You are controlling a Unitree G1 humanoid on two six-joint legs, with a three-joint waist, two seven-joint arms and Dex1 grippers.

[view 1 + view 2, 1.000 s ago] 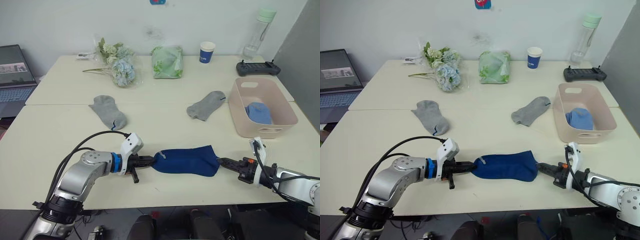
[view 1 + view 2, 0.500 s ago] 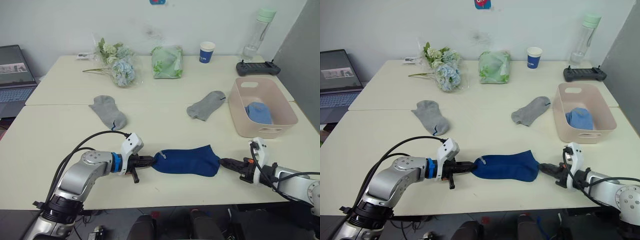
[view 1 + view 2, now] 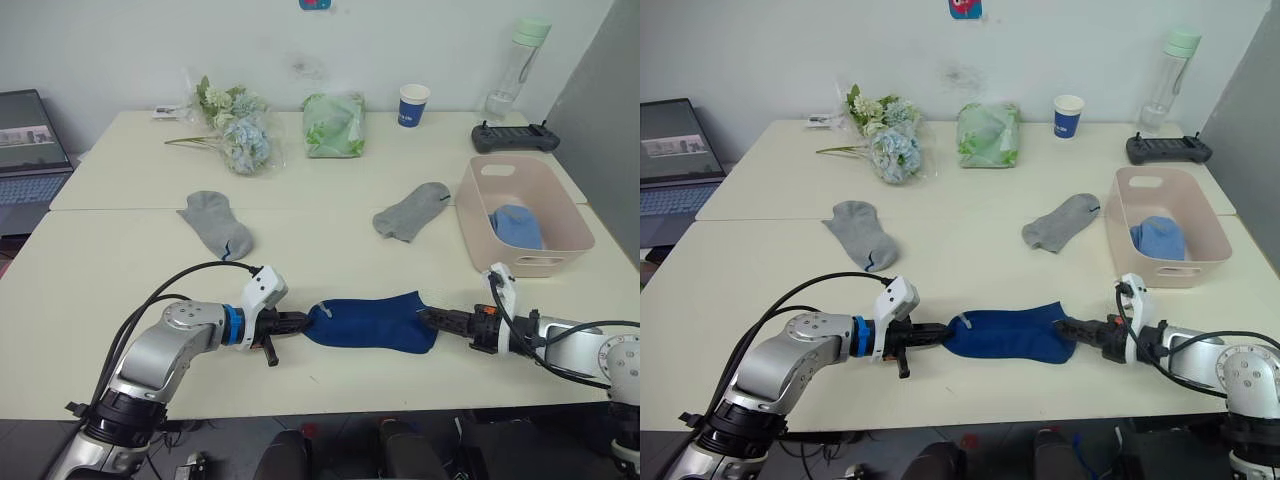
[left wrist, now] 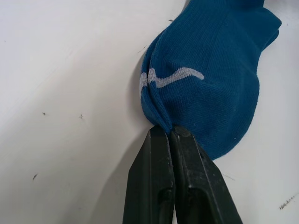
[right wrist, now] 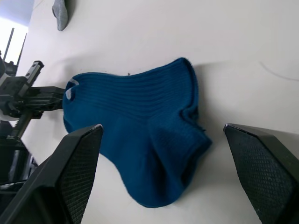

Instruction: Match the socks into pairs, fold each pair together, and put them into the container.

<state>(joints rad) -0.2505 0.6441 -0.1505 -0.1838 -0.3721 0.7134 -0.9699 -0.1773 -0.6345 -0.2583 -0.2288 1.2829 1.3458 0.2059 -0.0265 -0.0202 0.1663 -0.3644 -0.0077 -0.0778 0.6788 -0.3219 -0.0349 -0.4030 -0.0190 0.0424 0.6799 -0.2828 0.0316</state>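
The navy socks (image 3: 372,322) lie flat near the front of the bench (image 3: 330,250), a soft ribbed knit stacked as 1 shape with a pale grey wavy stripe at the toe. The left gripper (image 4: 169,132) has its jaws pinched on that toe end, bunching the fabric. The right gripper (image 5: 161,135) sits at the cuff end, jaws spread wide to either side of the cuff, their pads textured with fine black bumps. 2 grey socks (image 3: 215,222) (image 3: 411,210) lie apart farther back, 1 left and 1 right. The pink tub (image 3: 524,252), smooth plastic with rounded corners, stands at the right holding folded light blue socks (image 3: 517,224)
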